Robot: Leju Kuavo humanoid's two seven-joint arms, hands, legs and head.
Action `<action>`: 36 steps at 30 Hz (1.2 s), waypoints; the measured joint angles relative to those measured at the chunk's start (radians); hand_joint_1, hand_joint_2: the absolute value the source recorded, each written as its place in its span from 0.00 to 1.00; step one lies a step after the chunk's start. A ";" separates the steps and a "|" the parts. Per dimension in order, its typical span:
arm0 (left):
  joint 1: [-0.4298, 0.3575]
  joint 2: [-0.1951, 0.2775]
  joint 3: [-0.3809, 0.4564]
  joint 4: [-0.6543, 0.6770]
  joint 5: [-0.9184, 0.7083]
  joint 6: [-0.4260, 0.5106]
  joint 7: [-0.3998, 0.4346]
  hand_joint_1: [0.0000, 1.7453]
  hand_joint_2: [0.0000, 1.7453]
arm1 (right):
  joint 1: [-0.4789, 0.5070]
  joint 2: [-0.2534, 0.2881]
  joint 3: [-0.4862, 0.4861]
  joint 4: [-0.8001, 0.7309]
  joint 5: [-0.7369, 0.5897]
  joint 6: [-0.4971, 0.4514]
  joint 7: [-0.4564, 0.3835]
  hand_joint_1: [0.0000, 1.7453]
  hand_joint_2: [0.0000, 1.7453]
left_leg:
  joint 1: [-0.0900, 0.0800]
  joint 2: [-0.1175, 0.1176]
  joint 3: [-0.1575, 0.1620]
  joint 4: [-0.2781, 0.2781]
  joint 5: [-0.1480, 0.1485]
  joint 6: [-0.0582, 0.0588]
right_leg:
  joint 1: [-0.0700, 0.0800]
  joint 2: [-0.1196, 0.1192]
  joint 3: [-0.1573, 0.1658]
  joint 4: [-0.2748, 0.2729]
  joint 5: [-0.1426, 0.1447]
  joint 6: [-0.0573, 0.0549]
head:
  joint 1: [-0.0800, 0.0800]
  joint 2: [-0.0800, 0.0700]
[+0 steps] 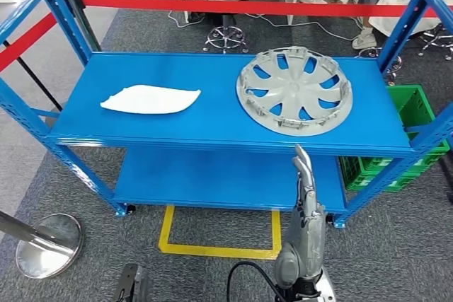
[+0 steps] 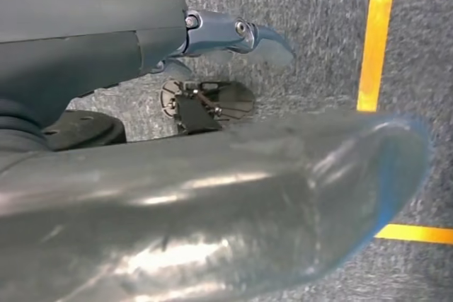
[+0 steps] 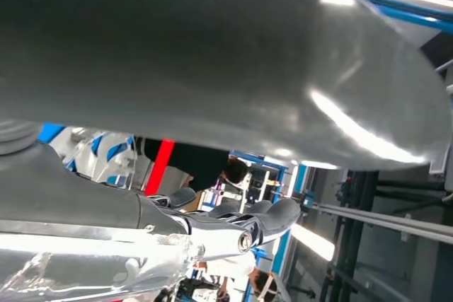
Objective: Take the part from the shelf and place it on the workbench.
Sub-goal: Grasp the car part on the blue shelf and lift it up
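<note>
Right hand below the wheel cover

Right hand is raised, fingers straight, holding nothing — the wheel cover lies flat on the shelf, ahead and above.

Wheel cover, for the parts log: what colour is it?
Silver-grey; the wheel cover shows best in the head view.

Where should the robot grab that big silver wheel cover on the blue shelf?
Probably by its near rim. The wheel cover lies flat on the shelf, so its thin edge, or a slot between spokes, gives fingers something to hook. The right hand is raised just in front of it, so coming from the front edge looks easiest.
</note>
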 joint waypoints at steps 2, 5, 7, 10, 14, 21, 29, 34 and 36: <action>0.000 0.000 0.000 0.000 0.006 -0.040 -0.011 0.00 0.00 | 0.000 0.000 0.000 0.000 0.001 0.001 0.001 0.00 0.00 | 0.001 0.002 -0.016 0.031 -0.022 -0.011 | -0.004 -0.001 0.003 -0.010 -0.001 -0.015 | -0.003 0.000; 0.002 0.003 0.000 0.000 0.021 -0.131 -0.025 0.00 0.00 | 0.000 0.000 0.001 0.000 0.000 0.005 0.001 0.00 0.00 | 0.001 0.005 -0.104 0.205 -0.097 -0.022 | -0.006 -0.002 0.010 -0.015 -0.013 -0.029 | -0.007 0.000; 0.007 0.003 0.000 0.000 0.023 -0.142 -0.026 0.00 0.00 | 0.000 0.000 0.001 0.001 -0.001 0.007 0.001 0.00 0.00 | 0.001 0.005 -0.136 0.264 -0.093 -0.024 | -0.006 -0.002 0.023 -0.015 -0.021 -0.029 | -0.007 0.000; 0.009 0.005 0.001 0.000 0.023 -0.136 -0.026 0.00 0.00 | 0.001 0.000 0.001 0.001 -0.002 0.008 0.001 0.00 0.00 | 0.001 0.006 -0.065 0.116 0.011 -0.019 | -0.008 -0.001 0.053 -0.014 -0.033 -0.016 | -0.009 0.000; 0.005 0.003 0.001 0.000 0.012 -0.046 -0.027 0.00 0.00 | 0.001 0.000 0.001 0.001 0.001 0.001 0.001 0.00 0.00 | -0.002 0.005 -0.006 -0.001 0.010 0.008 | 0.000 0.001 0.061 -0.019 -0.049 0.009 | -0.009 0.000; 0.002 0.000 0.002 0.000 0.006 -0.013 -0.028 0.00 0.00 | 0.001 -0.001 0.001 -0.002 0.004 -0.003 0.001 0.00 0.00 | 0.004 0.006 0.018 -0.008 -0.017 0.036 | -0.003 -0.005 -0.095 0.253 -0.155 0.033 | -0.002 0.000; 0.002 -0.002 0.003 0.000 0.000 0.001 -0.028 0.00 0.00 | 0.003 -0.002 0.001 -0.002 0.006 -0.008 0.006 0.00 0.00 | 0.000 0.002 0.057 -0.007 -0.046 0.004 | -0.003 0.000 -0.029 0.007 0.024 0.010 | -0.003 0.000; 0.000 -0.002 0.002 0.000 -0.007 0.001 -0.028 0.00 0.00 | 0.003 -0.002 0.001 -0.003 0.007 -0.009 0.008 0.00 0.00 | 0.001 0.006 -0.010 0.129 -0.127 -0.017 | -0.007 -0.003 -0.024 0.000 0.024 -0.018 | -0.010 0.000; 0.001 -0.002 0.002 0.000 -0.009 0.001 -0.028 0.00 0.00 | 0.003 -0.002 0.001 -0.002 0.007 -0.008 0.009 0.00 0.00 | 0.001 0.006 -0.073 0.243 -0.164 -0.019 | -0.007 -0.003 -0.023 0.000 0.023 -0.022 | -0.011 0.000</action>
